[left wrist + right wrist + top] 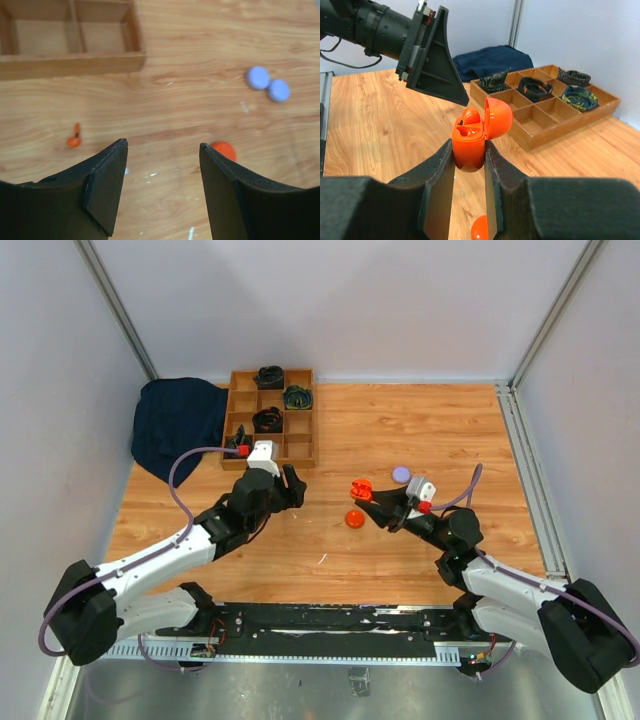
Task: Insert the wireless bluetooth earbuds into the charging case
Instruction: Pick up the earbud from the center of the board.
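Above the middle of the tabletop (430, 430), a little toward its right edge, the right pincer (469, 150) is clenched on the lower body of the orange charging case (468, 142). It holds the case upright with the lid (498, 117) swung open. Whether anything sits in the wells, I cannot tell.

The left pincer (162, 146) hangs close by, toward the left edge, released, its jaws apart with nothing between them. One orange earbud (74, 140) lies on the bare wood outside the left jaw, not far from the near wall of the wooden tray (70, 62), which stands toward the far left corner. An orange disc (354, 518) rests on the tabletop under the held case, and two lilac discs (258, 77) lie side by side nearer the right edge.

To my eye the danger is in the pickup. The earbud is tiny and round-headed, so jaws closing off-centre could squirt it sideways or roll it against the tray. Grasped with its stem turned the wrong way, it would not drop into its well. Pressing it in could twist the case in its narrow grip, or the broad left jaw could knock the lid shut.
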`<control>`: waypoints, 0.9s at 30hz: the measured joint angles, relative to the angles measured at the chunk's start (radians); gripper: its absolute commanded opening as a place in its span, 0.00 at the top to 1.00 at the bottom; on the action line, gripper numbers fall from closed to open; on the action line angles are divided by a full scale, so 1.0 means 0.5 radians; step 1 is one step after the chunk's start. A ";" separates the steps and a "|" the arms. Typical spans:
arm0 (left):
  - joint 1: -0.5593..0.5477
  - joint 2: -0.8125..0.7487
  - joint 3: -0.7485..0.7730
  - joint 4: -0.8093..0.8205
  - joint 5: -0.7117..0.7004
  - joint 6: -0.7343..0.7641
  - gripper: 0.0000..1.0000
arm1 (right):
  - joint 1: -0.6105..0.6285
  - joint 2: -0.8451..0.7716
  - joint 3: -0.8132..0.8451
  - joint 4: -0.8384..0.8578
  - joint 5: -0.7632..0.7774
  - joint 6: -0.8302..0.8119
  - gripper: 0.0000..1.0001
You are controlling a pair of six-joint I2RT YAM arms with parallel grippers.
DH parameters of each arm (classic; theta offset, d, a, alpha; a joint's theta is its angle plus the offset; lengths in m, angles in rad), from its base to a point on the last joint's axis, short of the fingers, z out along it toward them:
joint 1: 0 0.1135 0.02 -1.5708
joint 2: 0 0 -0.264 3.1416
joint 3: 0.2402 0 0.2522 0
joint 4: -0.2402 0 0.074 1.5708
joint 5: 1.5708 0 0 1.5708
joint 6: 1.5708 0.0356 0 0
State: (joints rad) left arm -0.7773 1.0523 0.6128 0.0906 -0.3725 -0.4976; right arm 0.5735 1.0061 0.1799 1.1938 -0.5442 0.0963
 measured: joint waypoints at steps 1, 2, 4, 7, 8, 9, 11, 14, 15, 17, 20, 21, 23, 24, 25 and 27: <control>0.040 0.031 0.002 -0.039 0.004 0.002 0.35 | 0.000 0.002 -0.004 -0.017 0.006 -0.006 0.84; 0.071 0.060 0.002 -0.065 0.008 0.004 0.35 | 0.000 0.006 -0.008 -0.029 0.011 -0.015 0.84; 0.153 0.138 0.001 -0.102 0.027 0.013 0.35 | 0.000 0.029 -0.011 -0.036 0.020 -0.031 0.84; 0.252 0.256 0.003 -0.117 0.071 0.032 0.35 | 0.000 0.066 -0.017 -0.036 0.031 -0.040 0.84; 0.289 0.307 0.009 -0.124 0.088 0.042 0.35 | 0.000 0.076 -0.018 -0.037 0.034 -0.043 0.84; 0.330 0.369 0.021 -0.126 0.110 0.051 0.35 | 0.000 0.082 -0.021 -0.037 0.037 -0.046 0.84; 0.391 0.472 0.044 -0.126 0.142 0.063 0.34 | 0.000 0.089 -0.024 -0.037 0.044 -0.053 0.84; 0.472 0.635 0.109 -0.119 0.201 0.085 0.34 | 0.000 0.089 -0.025 -0.037 0.051 -0.063 0.84; 0.494 0.695 0.139 -0.111 0.217 0.092 0.34 | 0.000 0.089 -0.025 -0.038 0.053 -0.069 0.84; 0.529 0.800 0.190 -0.092 0.249 0.105 0.34 | 0.000 0.089 -0.025 -0.043 0.062 -0.079 0.84; 0.570 0.939 0.256 -0.079 0.294 0.126 0.34 | 0.000 0.089 -0.025 -0.052 0.068 -0.090 0.84; 0.581 0.983 0.278 -0.081 0.307 0.135 0.34 | 0.000 0.089 -0.025 -0.055 0.072 -0.092 0.84; 0.595 1.061 0.324 -0.086 0.334 0.150 0.34 | 0.000 0.089 -0.025 -0.064 0.079 -0.095 0.84; 0.597 1.089 0.344 -0.091 0.344 0.153 0.34 | 0.000 0.089 -0.025 -0.068 0.081 -0.098 0.84; 0.597 1.129 0.375 -0.108 0.369 0.166 0.34 | 0.000 0.089 -0.025 -0.085 0.082 -0.101 0.84; 0.597 1.142 0.383 -0.126 0.394 0.175 0.34 | 0.000 0.088 -0.025 -0.094 0.082 -0.102 0.84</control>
State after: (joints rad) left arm -0.4789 1.6234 0.8043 0.0277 -0.1753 -0.4103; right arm 0.5735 1.0500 0.1673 1.1469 -0.5034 0.0452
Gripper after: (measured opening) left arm 0.662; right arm 0.271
